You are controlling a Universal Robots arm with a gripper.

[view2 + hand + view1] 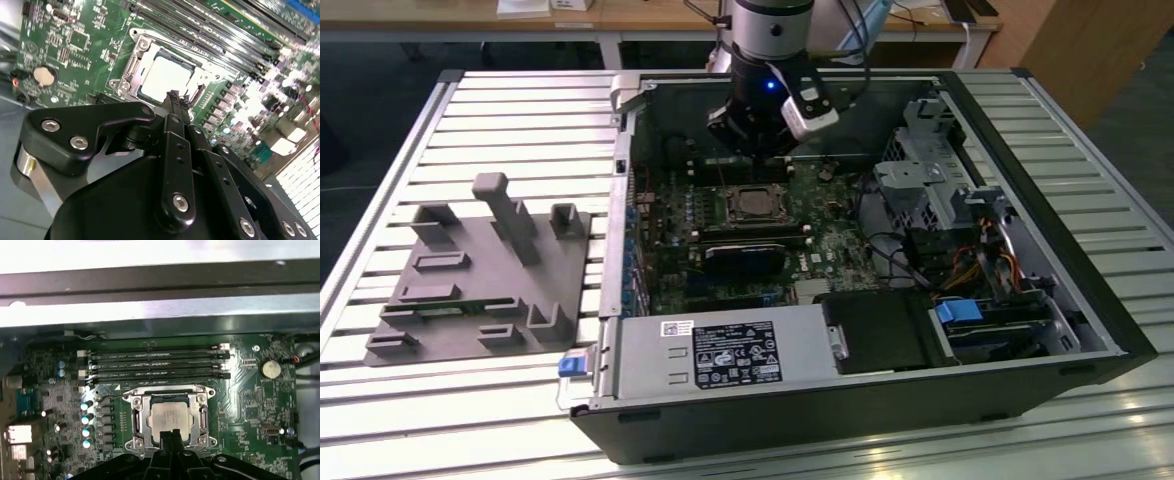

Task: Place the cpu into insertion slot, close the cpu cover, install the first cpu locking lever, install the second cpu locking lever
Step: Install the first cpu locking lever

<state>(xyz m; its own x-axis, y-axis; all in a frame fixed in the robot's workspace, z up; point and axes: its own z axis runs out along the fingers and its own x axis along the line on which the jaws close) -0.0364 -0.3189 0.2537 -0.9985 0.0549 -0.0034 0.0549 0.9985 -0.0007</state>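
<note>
Setting: an open computer case (854, 400) lies on its side on a slatted surface (520, 120), with a grey parts holder (480, 270) beside it at the exterior view's left.
Pincer: the pincer (170, 436) is clenched, its fingertips pressed together with nothing between them. It hangs right at the socket's edge; whether it touches the metal I cannot tell.
Chip: the cpu (170, 415) lies flat and square in the insertion slot (170, 398), its pale face up.
Cover: the cpu cover (202, 412) appears to lie down over the chip's rim, with the face showing through its cut-out.
Lever: a thin wire lever (116, 396) belongs to the socket's side nearest the row of capacitors. I cannot tell if it is hooked.
Stage: placing looks done and the cover looks lowered, so the work probably stands at the levers.
Doing it well: a shut pincer suits pushing better than grasping. Press on the lever's wire, not on the chip face, and sweep it down and sideways under its catch in one steady move.
Risk: a slip off the thin wire could scrape the board — the small parts crowd in close.
</note>
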